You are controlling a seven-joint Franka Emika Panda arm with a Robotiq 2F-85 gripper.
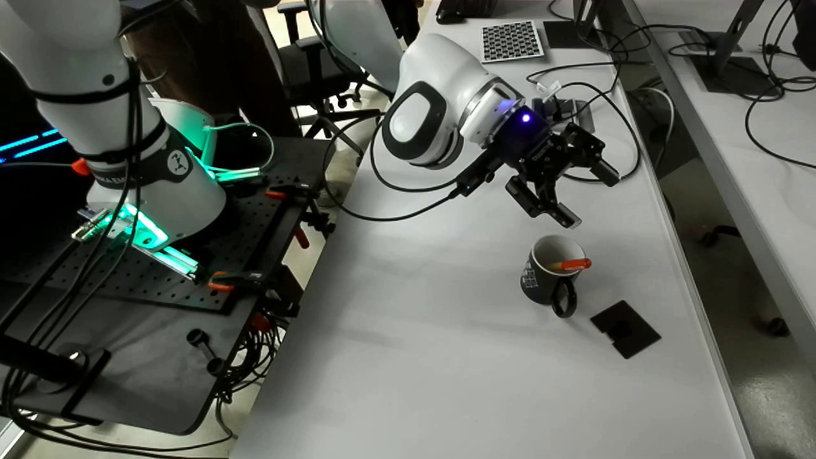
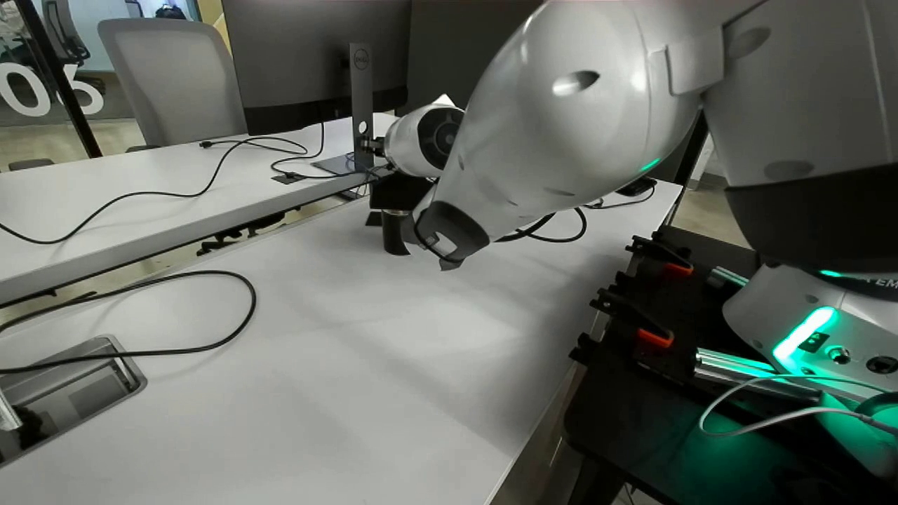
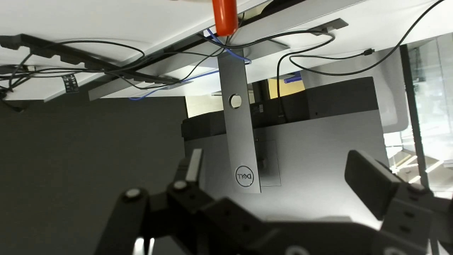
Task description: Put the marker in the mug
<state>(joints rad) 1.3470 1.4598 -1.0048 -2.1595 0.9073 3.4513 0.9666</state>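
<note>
The dark mug stands upright on the white table, its handle facing the near side in an exterior view. Inside it leans the marker, its red-orange end poking out over the rim and its lower part hidden by the mug wall. That red-orange end of the marker also shows at the top of the wrist view. Above and beyond the mug is my gripper, apart from both. Its fingers are spread wide with nothing between them. The mug is partly covered by the arm in an exterior view.
A flat black square lies beside the mug near the table's long edge. Black cables loop over the table behind the gripper. A checkerboard sits at the far end. A monitor stands on the neighbouring table.
</note>
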